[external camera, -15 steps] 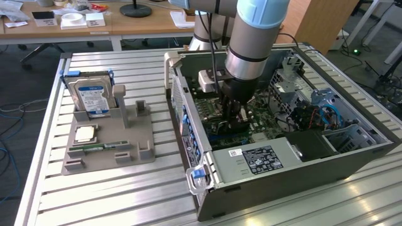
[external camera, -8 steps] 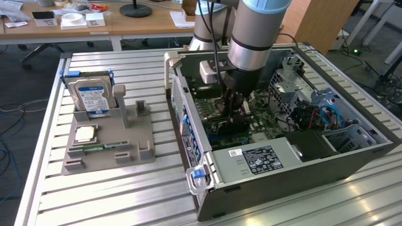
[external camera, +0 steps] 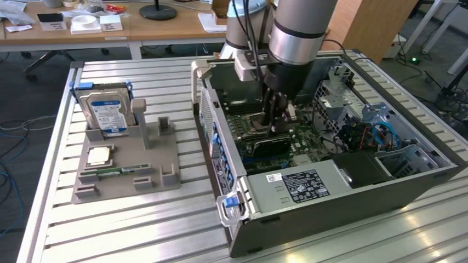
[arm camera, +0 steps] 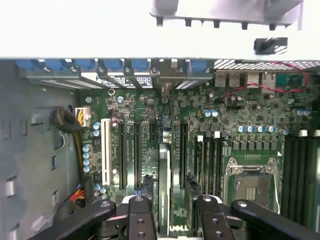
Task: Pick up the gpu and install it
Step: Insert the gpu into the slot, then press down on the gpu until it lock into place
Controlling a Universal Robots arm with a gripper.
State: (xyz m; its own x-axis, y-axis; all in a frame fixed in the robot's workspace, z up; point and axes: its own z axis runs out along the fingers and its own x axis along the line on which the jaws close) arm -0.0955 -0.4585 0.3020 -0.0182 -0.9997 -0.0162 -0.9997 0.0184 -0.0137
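Note:
The gpu [arm camera: 165, 180] stands edge-on between my fingers, a thin green card over the motherboard's [arm camera: 235, 117] black expansion slots [arm camera: 136, 155]. Its metal bracket end points toward the case's rear slot covers [arm camera: 167, 70]. My gripper [arm camera: 171, 200] is open around the card, one finger [arm camera: 149, 192] clear of each face. In the exterior view the gripper [external camera: 277, 129] reaches down inside the open computer case [external camera: 409, 181], and the gpu [external camera: 267, 146] shows as a dark block low over the board beneath it. I cannot tell whether the card's edge touches a slot.
A power supply [external camera: 303, 183] fills the case's near end, and drive cages [external camera: 351, 104] line its far side. The cpu socket [arm camera: 252, 177] lies beside the slots. On the exterior view's left, a grey fixture [external camera: 146, 181] holds a hard drive [external camera: 108, 112], a cpu [external camera: 98, 156] and a RAM stick [external camera: 120, 171].

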